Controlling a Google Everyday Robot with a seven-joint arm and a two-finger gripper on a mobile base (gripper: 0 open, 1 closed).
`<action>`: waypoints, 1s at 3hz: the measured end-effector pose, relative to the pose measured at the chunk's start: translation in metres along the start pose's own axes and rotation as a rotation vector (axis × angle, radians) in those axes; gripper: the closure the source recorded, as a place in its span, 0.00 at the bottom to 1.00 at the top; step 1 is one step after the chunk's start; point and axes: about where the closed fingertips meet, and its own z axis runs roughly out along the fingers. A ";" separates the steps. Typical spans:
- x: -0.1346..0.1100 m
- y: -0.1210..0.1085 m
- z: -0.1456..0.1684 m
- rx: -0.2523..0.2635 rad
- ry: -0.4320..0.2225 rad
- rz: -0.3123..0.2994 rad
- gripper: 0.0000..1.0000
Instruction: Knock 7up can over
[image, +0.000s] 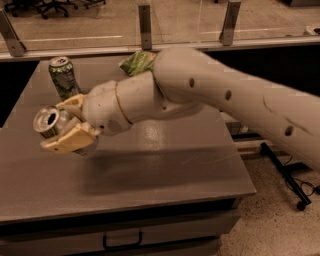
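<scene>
The 7up can (48, 120) is silver with green marks. It is tilted over to the left at the left side of the grey table (165, 170), its open top facing left and towards the camera. My gripper (54, 126) is at the table's left side with one cream finger (73, 101) above the can and the other (70, 140) below it. The fingers press on the can's sides. The white arm reaches in from the right and crosses the table.
A darker mottled green can (62, 76) stands upright at the back left, just behind the gripper. A green chip bag (136, 62) lies at the back, partly hidden by the arm. A glass barrier with metal posts (145, 20) runs behind the table.
</scene>
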 end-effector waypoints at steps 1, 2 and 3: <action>-0.030 0.004 -0.016 -0.076 0.199 -0.085 1.00; -0.012 0.005 -0.030 -0.137 0.429 -0.058 1.00; 0.028 0.005 -0.039 -0.163 0.656 0.007 1.00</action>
